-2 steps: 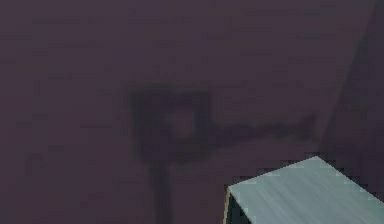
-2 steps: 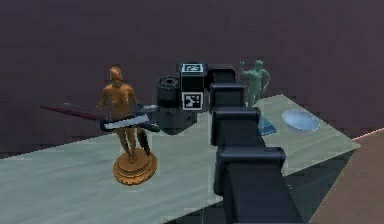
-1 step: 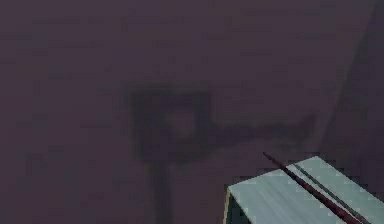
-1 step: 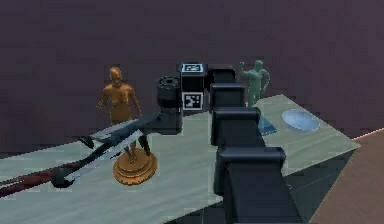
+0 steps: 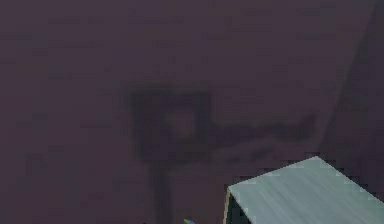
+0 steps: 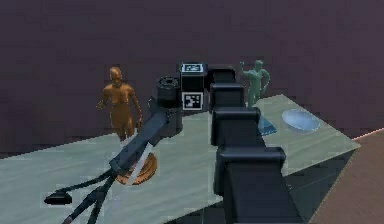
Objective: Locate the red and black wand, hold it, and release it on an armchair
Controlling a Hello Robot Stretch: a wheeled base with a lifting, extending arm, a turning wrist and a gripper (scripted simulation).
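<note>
Slanting down toward the lower left of the arm side view, the gripper [image 6: 66, 206] shows its dark body just left of two small white marker squares [image 6: 192, 99]. Its two thin fingers trail on to the frame's lower-left corner. The pale table [image 6: 40, 165] lies behind those fingers, so I cannot tell whether the gripper holds anything, nor how its fingers are set. A pale streak runs along the gripper's body, and I cannot make out what it is. Where the red and black wand is cannot be told from these shapes.

Behind the markers, the arm [image 6: 245, 165] climbs as a dark square bar in stepped segments from the bottom edge, right of the middle. Just beside the gripper's body, left of centre and low, a round brown disc [image 6: 143, 172] sits on the table; whether the gripper touches it or passes over it is unclear. Farther up the frame, left of centre, an orange statue [image 6: 119, 98] of a standing figure is upright near the table's far edge. In the upper right a teal statue [image 6: 258, 80] stands partly behind the arm, with a small blue item [image 6: 268, 128] at its foot and a pale bluish plate [image 6: 301, 120] to its right. A dark purple wall [image 6: 60, 50] rises behind the table.

In the forward view, the corner of a pale grey-green block [image 5: 305, 190] fills the lower right against a dark purple surface.
</note>
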